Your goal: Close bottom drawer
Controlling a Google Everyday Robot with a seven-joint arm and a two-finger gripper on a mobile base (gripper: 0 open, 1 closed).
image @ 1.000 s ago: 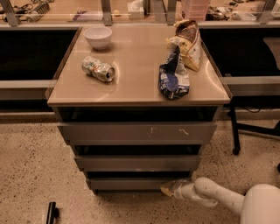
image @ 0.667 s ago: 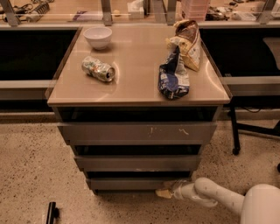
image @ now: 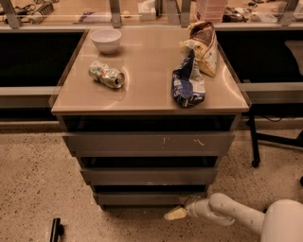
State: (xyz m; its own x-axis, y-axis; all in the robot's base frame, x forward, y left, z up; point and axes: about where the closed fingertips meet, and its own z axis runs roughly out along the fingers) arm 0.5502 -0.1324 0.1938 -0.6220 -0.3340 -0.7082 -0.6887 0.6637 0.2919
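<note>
Grey metal, the bottom drawer (image: 147, 198) sits lowest in the cabinet, just under the mid-width drawer (image: 149, 176). The hand (image: 174, 214) is near the floor, just below the front's right part; released or clenched, I cannot tell. Since a second ago it slid slightly left and down, but the front shows no movement. The closing push seems unfinished.

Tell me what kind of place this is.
Probably an office or lab workspace: a metal drawer cabinet, cluttered desks with cables behind it, and a speckled floor. The gripper sits low, beside the bottom drawer.
</note>
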